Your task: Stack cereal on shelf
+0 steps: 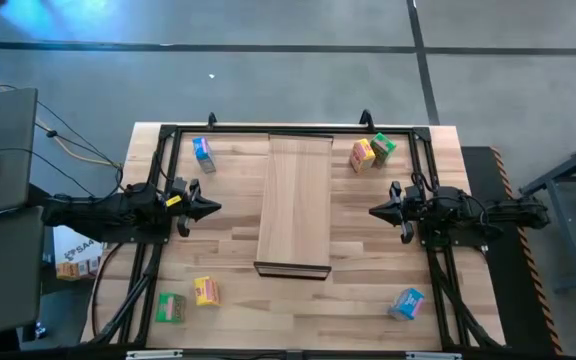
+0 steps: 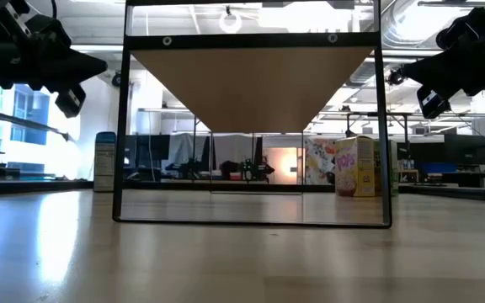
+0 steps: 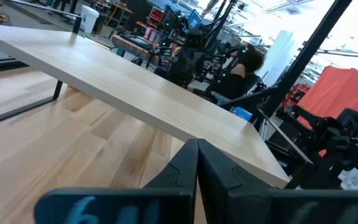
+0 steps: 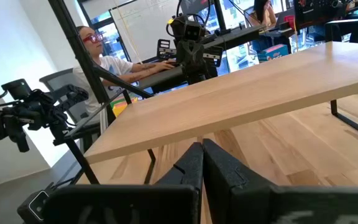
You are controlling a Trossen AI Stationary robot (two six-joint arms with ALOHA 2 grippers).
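I judge nothing done yet: the shelf (image 1: 296,205) stands bare mid-frame in the high view, and all six cereal boxes lie on the table (image 1: 228,220). One blue box (image 1: 203,152) is upper left, a yellow and green pair (image 1: 372,152) upper right, green (image 1: 171,307) and yellow (image 1: 206,291) lower left, the other blue (image 1: 407,302) lower right. My left gripper (image 1: 208,208) and right gripper (image 1: 378,211) flank the shelf, jaws pressed together, holding nothing.
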